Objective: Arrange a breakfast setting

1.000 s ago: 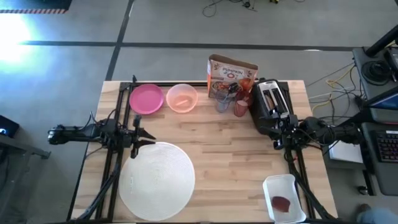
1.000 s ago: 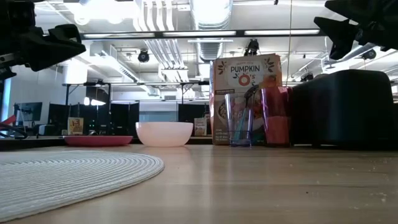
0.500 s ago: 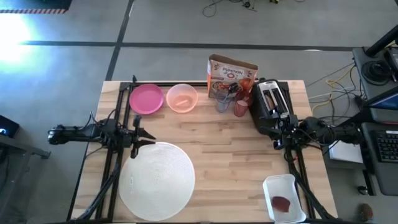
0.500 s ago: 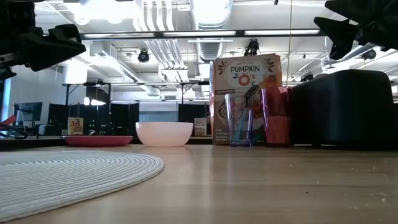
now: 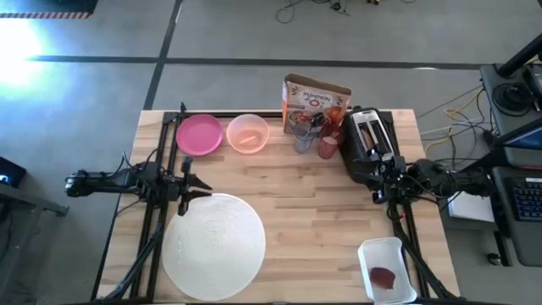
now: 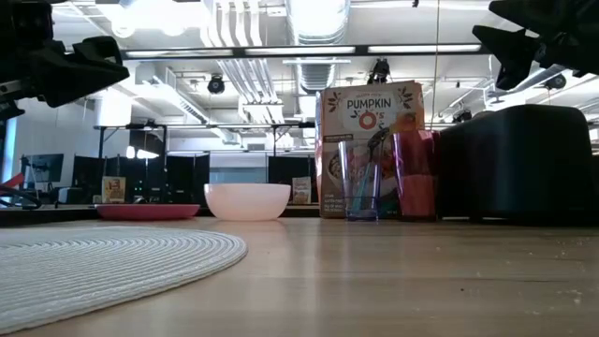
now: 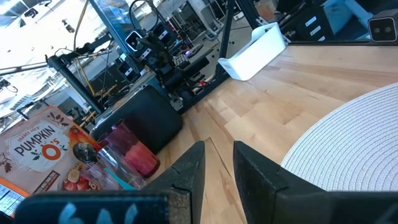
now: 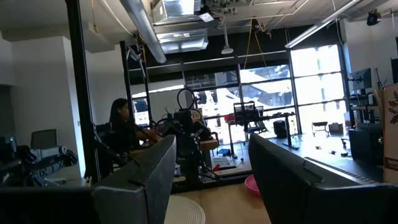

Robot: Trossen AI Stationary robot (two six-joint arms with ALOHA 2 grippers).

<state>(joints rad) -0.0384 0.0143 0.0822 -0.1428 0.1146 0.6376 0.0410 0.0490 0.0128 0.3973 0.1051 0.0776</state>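
Mat (image 5: pixel 212 246) lower left, bare, awaiting plate (image 5: pixel 200 135) parked top edge. Left gripper (image 5: pixel 188 186) narrowly parted, empty; right gripper (image 5: pixel 378 185) half open, empty.

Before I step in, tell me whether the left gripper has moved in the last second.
No. In the high view the left gripper sits at the same spot above the far edge of the white mat, level with the table's left rail, as before.
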